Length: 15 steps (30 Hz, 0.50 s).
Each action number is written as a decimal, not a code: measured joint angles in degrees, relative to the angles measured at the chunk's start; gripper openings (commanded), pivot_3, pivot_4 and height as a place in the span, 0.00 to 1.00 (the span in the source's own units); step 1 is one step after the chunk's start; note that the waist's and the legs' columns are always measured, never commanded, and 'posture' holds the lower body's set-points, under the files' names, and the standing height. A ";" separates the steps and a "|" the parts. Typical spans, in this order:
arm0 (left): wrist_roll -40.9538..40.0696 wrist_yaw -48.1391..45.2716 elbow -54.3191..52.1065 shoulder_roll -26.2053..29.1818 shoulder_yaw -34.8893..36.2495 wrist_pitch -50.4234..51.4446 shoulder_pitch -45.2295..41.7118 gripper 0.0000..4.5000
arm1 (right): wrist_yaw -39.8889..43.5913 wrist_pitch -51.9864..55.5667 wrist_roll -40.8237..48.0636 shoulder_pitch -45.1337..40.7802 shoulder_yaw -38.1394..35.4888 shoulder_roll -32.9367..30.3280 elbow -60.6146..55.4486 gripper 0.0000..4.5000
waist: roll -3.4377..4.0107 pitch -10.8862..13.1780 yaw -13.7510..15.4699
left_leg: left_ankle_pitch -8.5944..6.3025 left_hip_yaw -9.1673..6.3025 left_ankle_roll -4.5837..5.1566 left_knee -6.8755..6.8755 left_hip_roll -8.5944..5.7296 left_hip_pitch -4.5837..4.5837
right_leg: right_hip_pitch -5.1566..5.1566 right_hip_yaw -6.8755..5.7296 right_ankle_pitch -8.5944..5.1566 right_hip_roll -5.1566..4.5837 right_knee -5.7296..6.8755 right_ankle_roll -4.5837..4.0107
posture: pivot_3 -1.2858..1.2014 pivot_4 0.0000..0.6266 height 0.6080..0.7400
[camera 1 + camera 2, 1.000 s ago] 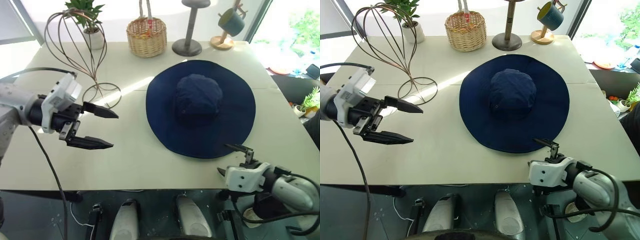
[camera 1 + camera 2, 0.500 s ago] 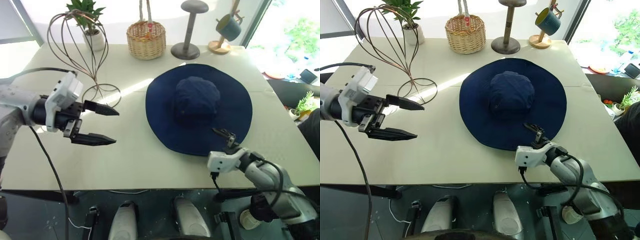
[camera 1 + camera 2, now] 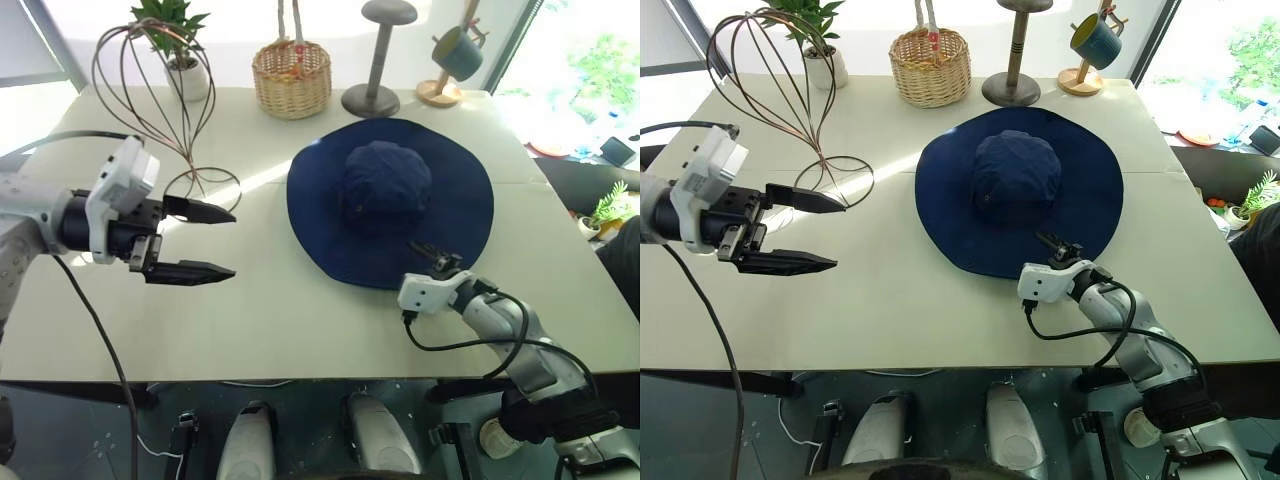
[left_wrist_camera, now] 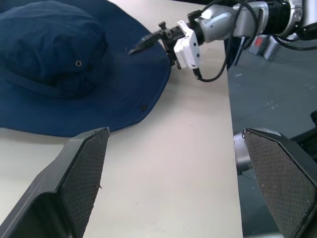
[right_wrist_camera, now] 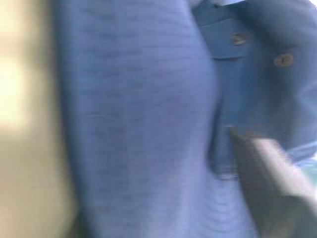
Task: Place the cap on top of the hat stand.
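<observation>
The navy cap [image 3: 385, 185] lies crown up on the table, right of the middle. My right gripper [image 3: 418, 247] is at the cap's near brim, half open and closing on it, with one finger lying on top of the fabric; it also shows in the left wrist view as the right gripper [image 4: 133, 49]. Blue brim cloth is close in front of the right wrist camera. The wire hat stand [image 3: 186, 152] stands at the back left. Just in front of the stand, my left gripper [image 3: 234, 242] hovers open and holds nothing, pointing toward the cap.
Along the table's far edge stand a potted plant [image 3: 180, 50], a wicker basket [image 3: 292, 77], a grey pedestal post [image 3: 375, 60] and a wooden mug tree with a mug [image 3: 455, 50]. Bare tabletop [image 3: 270, 300] lies between the two grippers.
My right gripper moved forward from the table's near edge onto the cap's brim and began to close. The cap shifted slightly away. The left gripper kept its place.
</observation>
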 measured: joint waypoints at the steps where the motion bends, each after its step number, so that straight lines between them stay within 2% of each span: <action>1: -0.12 0.43 -0.32 0.00 0.80 0.09 0.95 1.00 | 0.90 0.11 0.87 0.47 -0.05 -0.15 -0.72 0.10 | 0.05 0.03 0.01 | 0.00 0.00 0.00 0.00 0.00 -0.02 | -0.01 0.00 0.00 -0.01 0.00 0.00 | 0.52 0.24 1.00; 2: -0.32 0.88 -0.55 0.00 1.55 0.26 1.72 1.00 | 1.85 0.40 1.80 0.85 -0.23 -0.58 -1.69 0.00 | 0.09 0.06 0.02 | 0.00 0.00 0.00 0.01 0.00 -0.04 | -0.03 0.00 -0.01 -0.01 0.00 0.01 | 0.52 0.24 1.00; 10: -2.33 4.58 -2.65 -0.01 6.00 2.23 5.22 1.00 | 10.89 5.99 12.44 0.93 -3.41 -1.75 -8.15 0.00 | 0.10 0.06 0.04 | 0.00 -0.01 0.00 0.02 0.00 -0.04 | -0.03 -0.01 -0.01 -0.01 0.00 0.00 | 0.52 0.24 1.00; 13: -3.11 6.58 -2.65 -0.02 8.07 2.90 5.73 1.00 | 15.61 12.48 20.89 -1.10 -6.00 -1.41 -11.95 0.00 | 0.14 0.09 -0.05 | 0.00 -0.01 0.00 0.02 0.00 -0.04 | -0.04 -0.01 0.00 -0.01 0.00 0.00 | 0.52 0.24 1.00; 15: -3.56 7.91 -2.65 -0.01 10.51 3.53 6.34 1.00 | 19.01 19.70 28.69 -5.72 -9.10 -1.42 -14.82 0.00 | 0.27 0.17 -0.12 | 0.00 -0.01 0.00 0.01 0.01 -0.04 | -0.07 0.00 0.00 0.00 0.01 0.00 | 0.52 0.24 1.00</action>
